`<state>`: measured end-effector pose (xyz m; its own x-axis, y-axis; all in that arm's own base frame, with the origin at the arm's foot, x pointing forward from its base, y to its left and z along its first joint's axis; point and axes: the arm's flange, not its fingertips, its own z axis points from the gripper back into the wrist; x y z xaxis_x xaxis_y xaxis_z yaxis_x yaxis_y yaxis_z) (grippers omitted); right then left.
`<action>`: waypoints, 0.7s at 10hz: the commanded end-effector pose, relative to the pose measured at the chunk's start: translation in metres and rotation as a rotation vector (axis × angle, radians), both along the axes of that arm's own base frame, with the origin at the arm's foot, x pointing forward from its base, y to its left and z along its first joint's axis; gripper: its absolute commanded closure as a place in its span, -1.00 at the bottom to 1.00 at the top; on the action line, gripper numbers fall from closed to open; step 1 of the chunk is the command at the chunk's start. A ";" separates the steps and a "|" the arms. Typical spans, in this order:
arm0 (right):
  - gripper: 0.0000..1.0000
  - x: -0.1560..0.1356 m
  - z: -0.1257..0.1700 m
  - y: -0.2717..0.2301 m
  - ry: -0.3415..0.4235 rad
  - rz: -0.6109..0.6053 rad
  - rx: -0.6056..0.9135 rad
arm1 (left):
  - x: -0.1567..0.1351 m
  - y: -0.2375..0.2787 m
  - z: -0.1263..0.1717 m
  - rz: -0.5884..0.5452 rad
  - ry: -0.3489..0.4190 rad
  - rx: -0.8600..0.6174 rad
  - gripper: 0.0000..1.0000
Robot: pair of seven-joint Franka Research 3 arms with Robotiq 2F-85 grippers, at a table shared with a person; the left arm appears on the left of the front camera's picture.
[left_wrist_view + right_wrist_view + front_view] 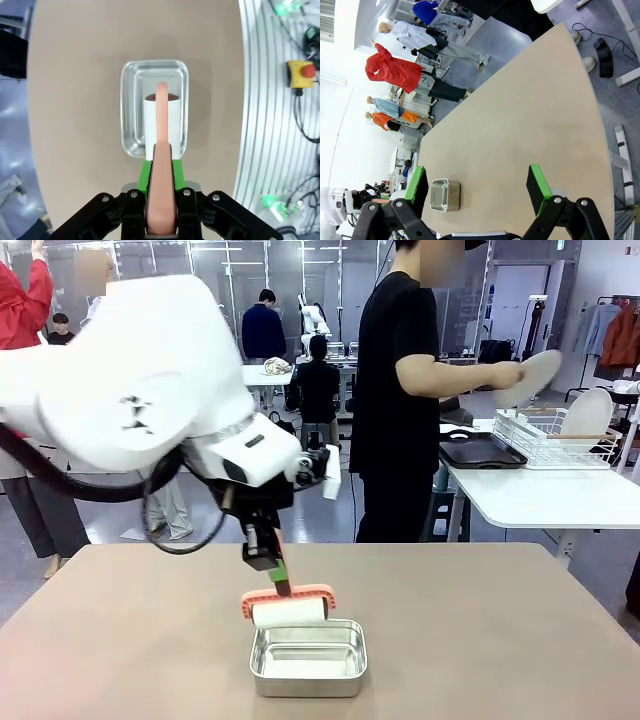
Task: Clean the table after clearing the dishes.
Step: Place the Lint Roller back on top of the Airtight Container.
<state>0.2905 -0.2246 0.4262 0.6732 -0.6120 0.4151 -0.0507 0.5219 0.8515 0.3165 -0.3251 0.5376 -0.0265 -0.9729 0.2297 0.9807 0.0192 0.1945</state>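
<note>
- Front view: the left gripper (268, 562) is clamped tight on the salmon handle of a roller (288, 606), its white roll at the far rim of the steel pan (308, 657) on the near middle of the table (500, 630).
- A person (400, 390) holds a white plate (528, 378) over the side table's wire rack (550, 438).
- Left wrist view: the roll hangs above the pan.
- Right wrist view: the right gripper (477, 182) gapes wide, holding nothing, over bare tabletop.
- No legible writing.

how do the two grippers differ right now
The left gripper is shut on a salmon-pink roller, held over the steel pan; the right gripper holds nothing. The left's jaws are clamped on the handle; the right's stand wide open above the table. Both have green pads.
</note>
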 end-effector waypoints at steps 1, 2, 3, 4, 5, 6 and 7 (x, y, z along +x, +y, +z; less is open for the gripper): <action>-1.00 -0.001 0.000 0.001 -0.010 0.000 0.005 | 0.017 -0.013 -0.003 -0.051 0.058 -0.009 0.59; -1.00 -0.001 0.000 0.001 -0.010 0.000 0.005 | 0.027 -0.019 -0.012 -0.057 0.064 -0.001 0.59; -1.00 -0.001 0.000 0.001 -0.010 0.000 0.005 | 0.040 -0.024 -0.019 -0.075 0.080 0.021 0.59; -1.00 -0.001 0.000 0.001 -0.010 0.000 0.005 | 0.056 -0.029 -0.031 -0.072 0.102 0.074 0.59; -1.00 -0.001 0.000 0.001 -0.010 0.000 0.005 | 0.073 -0.034 -0.046 -0.084 0.139 0.087 0.59; -1.00 -0.001 0.000 0.001 -0.010 0.000 0.005 | 0.085 -0.037 -0.058 -0.100 0.155 0.065 0.59; -1.00 -0.001 0.000 0.001 -0.010 0.000 0.005 | 0.095 -0.041 -0.070 -0.104 0.165 0.075 0.59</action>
